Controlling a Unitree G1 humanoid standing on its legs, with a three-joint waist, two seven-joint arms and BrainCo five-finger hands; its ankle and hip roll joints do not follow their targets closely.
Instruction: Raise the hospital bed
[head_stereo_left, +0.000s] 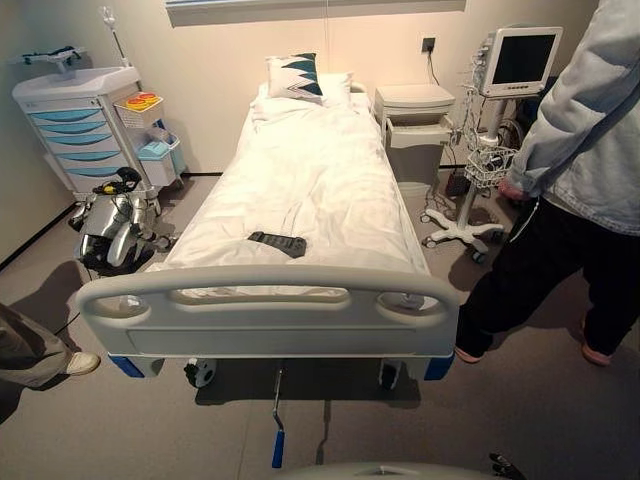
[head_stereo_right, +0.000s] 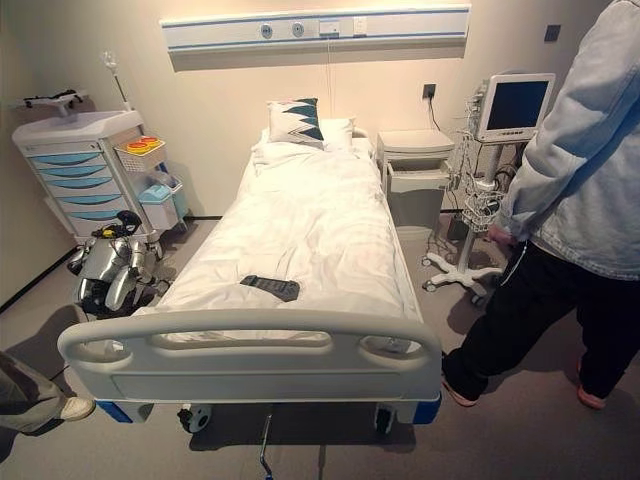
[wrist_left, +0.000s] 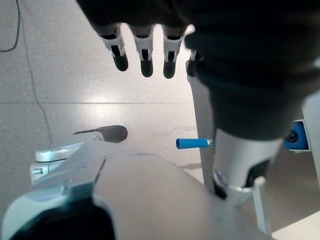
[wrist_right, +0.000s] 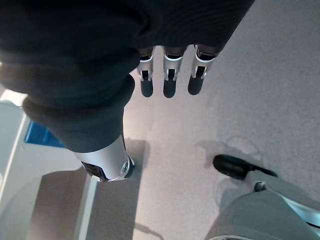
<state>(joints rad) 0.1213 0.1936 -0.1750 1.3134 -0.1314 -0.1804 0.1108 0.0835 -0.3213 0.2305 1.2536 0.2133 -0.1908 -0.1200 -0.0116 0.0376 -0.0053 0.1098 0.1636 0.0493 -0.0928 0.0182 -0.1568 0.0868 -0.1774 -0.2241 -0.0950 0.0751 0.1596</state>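
Note:
The hospital bed lies flat under white sheets, its grey footboard nearest me. A metal crank with a blue grip sticks out from under the footboard, low over the floor. The left wrist view has that blue grip some way beyond my left hand, whose fingers hang straight and hold nothing. My right hand hangs over bare floor beside the bed's blue corner, fingers relaxed and empty. A dark remote rests on the sheet near the foot end.
A person in a pale jacket and black trousers stands right of the bed by a monitor stand and a bedside cabinet. On the left are a blue-drawered cart, a small four-legged robot and another person's shoe.

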